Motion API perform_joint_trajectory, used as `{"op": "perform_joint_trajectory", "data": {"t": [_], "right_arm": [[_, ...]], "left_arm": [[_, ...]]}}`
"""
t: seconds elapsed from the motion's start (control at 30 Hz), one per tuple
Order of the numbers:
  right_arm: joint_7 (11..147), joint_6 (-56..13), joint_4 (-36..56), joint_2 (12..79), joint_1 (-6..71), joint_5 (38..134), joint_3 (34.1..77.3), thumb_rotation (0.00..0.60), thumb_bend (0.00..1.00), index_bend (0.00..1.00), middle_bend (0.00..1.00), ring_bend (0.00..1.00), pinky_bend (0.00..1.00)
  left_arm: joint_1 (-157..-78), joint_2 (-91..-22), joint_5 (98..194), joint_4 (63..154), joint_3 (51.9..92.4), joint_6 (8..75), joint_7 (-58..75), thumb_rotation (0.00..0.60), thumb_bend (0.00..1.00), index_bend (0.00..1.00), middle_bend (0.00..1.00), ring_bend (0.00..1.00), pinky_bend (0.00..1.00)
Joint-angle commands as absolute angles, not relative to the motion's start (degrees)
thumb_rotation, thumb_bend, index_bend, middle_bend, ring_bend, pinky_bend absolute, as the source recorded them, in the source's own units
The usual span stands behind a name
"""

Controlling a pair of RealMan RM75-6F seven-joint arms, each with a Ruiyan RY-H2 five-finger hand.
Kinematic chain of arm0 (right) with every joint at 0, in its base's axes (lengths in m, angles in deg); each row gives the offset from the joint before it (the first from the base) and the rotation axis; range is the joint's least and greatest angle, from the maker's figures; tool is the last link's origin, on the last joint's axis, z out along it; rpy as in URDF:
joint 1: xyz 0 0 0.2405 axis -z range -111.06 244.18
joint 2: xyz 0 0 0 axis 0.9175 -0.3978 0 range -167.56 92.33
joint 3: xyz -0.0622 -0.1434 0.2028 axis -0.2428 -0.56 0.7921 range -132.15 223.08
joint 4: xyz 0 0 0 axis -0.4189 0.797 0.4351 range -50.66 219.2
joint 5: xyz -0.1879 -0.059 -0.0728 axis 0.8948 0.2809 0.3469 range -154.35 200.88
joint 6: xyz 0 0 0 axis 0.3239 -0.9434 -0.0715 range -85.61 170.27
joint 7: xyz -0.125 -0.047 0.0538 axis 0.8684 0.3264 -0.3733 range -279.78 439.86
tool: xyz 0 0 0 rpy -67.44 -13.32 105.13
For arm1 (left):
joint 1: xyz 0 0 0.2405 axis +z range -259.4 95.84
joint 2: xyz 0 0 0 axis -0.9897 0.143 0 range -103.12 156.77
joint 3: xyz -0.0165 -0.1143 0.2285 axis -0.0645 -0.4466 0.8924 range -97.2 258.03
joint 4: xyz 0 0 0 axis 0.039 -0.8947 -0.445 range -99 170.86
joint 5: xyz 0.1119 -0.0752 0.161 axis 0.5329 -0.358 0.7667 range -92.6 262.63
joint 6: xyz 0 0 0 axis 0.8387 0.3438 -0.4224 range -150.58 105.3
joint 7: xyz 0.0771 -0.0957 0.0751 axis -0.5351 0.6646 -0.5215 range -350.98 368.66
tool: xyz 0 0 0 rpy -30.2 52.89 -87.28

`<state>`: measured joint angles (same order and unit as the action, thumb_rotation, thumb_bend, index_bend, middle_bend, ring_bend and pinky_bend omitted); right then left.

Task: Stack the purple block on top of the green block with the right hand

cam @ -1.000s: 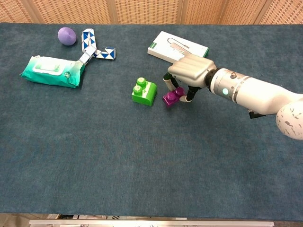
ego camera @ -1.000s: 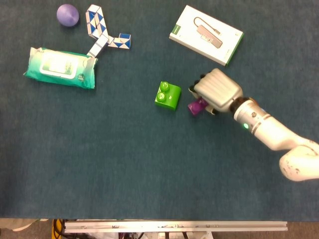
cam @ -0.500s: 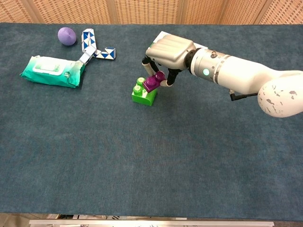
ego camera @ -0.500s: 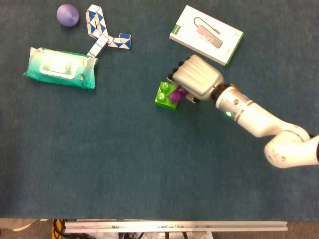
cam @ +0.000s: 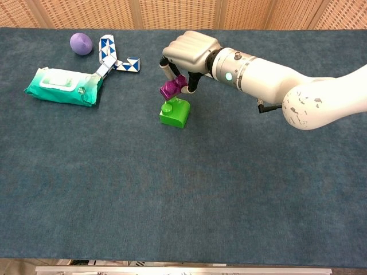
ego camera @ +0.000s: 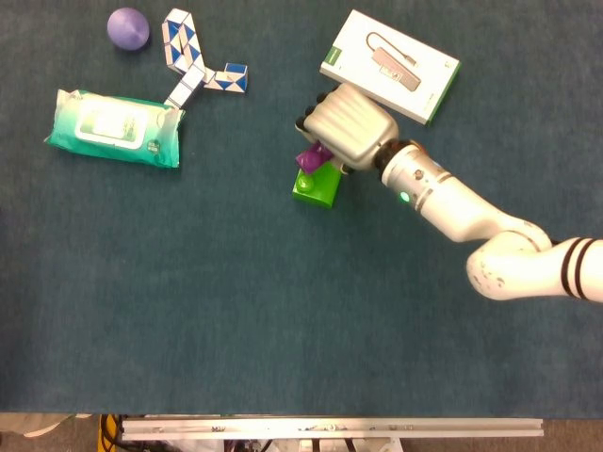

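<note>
My right hand [ego camera: 347, 127] [cam: 189, 50] grips the purple block [ego camera: 312, 156] [cam: 172, 87] and holds it in the air just above the far studs of the green block [ego camera: 317, 184] [cam: 175, 113]. The green block sits on the blue cloth near the table's middle. In the chest view the purple block is tilted and a small gap shows between it and the green block's stud. The hand's back hides most of the purple block in the head view. My left hand is in neither view.
A white box [ego camera: 390, 65] [cam: 194, 43] lies behind the right hand. At the far left are a wet-wipes pack [ego camera: 115, 128] [cam: 62, 86], a blue-and-white twist puzzle [ego camera: 196, 64] [cam: 114, 58] and a purple ball [ego camera: 127, 27] [cam: 81, 43].
The right hand lifted the purple block off the cloth to the right of the green block and carried it left, up over the green block.
</note>
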<state>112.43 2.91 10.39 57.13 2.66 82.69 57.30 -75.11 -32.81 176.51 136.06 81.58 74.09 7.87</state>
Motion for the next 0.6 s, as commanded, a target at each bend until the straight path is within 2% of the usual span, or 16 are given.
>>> {"op": "perform_joint_trajectory", "data": {"t": [0.03, 0.6], "right_arm": [[113.5, 2.8, 12.4, 58.3, 1.6, 81.1, 57.5, 0.6, 0.26, 0.6, 0.54, 0.42, 0.52], [115.7, 5.1, 21.6, 63.1, -3.0, 75.5, 57.4, 0.6, 0.26, 0.6, 0.54, 0.42, 0.52]], "left_arm": [[-75.0, -32.8, 176.5, 136.0, 81.6, 74.1, 8.0, 0.6, 0.23, 0.3, 0.34, 0.3, 0.19], [-74.6, -32.7, 176.1, 135.9, 81.4, 74.5, 8.3, 0.6, 0.23, 0.3, 0.34, 0.3, 0.19]]}}
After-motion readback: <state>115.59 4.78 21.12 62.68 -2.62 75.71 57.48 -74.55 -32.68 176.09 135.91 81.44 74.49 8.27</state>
